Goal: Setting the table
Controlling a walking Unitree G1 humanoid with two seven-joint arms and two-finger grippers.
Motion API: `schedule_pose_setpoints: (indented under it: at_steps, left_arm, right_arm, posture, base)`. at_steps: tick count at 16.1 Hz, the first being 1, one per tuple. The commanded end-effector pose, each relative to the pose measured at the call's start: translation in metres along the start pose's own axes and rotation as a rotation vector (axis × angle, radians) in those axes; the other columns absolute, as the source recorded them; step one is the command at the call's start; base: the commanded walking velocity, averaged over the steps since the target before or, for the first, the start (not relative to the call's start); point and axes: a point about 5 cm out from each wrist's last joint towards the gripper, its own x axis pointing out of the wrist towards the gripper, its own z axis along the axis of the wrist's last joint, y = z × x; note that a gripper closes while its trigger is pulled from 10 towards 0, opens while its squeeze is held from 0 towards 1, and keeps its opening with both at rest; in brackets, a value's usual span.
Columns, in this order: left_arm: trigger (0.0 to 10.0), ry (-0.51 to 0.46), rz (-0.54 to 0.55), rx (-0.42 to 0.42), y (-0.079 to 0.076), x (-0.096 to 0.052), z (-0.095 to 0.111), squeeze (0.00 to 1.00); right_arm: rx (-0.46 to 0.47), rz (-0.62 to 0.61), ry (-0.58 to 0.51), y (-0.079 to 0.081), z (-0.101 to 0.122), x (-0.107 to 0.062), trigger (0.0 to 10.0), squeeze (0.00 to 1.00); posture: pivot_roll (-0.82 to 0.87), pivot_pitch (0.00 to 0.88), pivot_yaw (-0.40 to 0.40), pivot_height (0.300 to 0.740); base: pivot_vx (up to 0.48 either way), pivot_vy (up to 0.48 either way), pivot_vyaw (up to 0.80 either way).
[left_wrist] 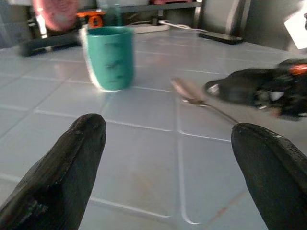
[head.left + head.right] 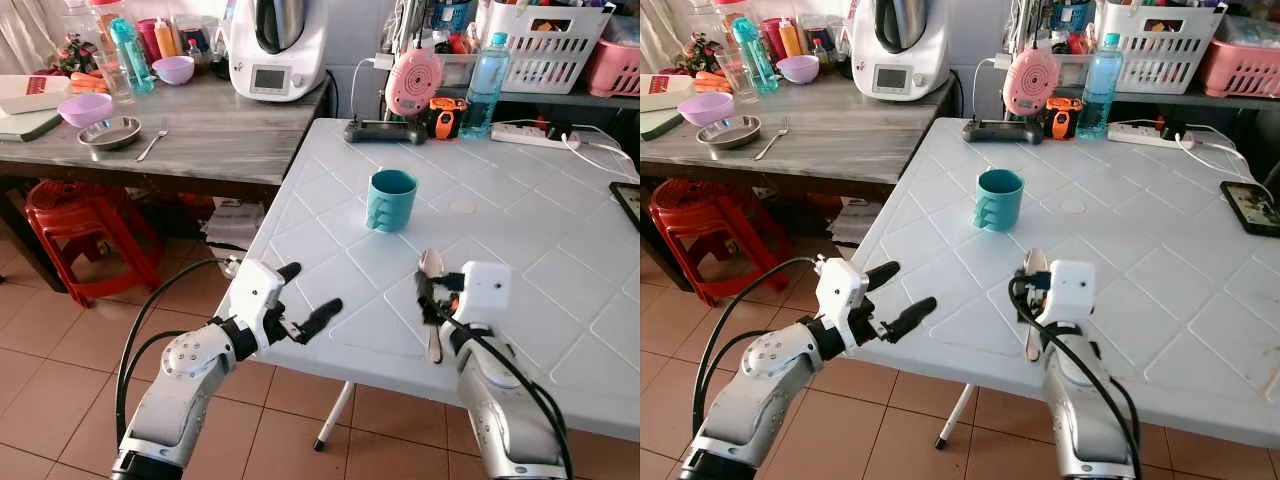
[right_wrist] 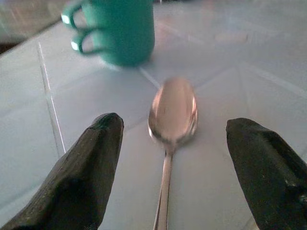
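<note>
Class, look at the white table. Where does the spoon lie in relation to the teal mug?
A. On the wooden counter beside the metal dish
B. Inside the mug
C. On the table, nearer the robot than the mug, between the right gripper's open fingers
C: the spoon lies flat on the white table, apart from the teal mug, with the right gripper open around it.

Spoon point(image 2: 432, 300) partly hidden: handle's middle covered by the right gripper point(image 2: 432, 297), lower end cut off in the right wrist view between the 2 spread fingers point(image 3: 86, 172). Bowl blurred there, just ahead of the jaws. Teal mug point(image 3: 122, 28) beyond the jaws cropped at the rim, soft in focus. In the left wrist view, mug and spoon smeared past the 2 parted fingers of the left gripper point(image 1: 163, 158); right gripper a dark blur to one side, cut by the frame. Phone point(image 2: 628, 203) sliced by the frame edge. Label on the bottle point(image 2: 484, 85) too small to read.
</note>
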Motion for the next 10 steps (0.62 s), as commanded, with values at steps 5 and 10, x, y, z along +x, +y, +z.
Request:
schedule_pose_setpoints:
  at_steps: [5,10]
  left_arm:
    - [10.0,0.033,-0.062,0.029,-0.008,-0.001,-0.004,0.0]
    - [10.0,0.041,-0.083,0.018,-0.012,-0.002,-0.006,0.0]
  right_arm:
    - [0.025,-0.005,0.116,-0.005,-0.016,0.005,10.0,0.0]
    - [-0.011,0.048,0.169,-0.005,-0.023,0.015,10.0,0.0]
  posture:
    - [-0.02,0.018,0.036,0.74]
    - [-0.01,0.017,0.031,0.74]
  base:
    - [0.0,0.0,0.0]
    - [0.0,0.0,0.0]
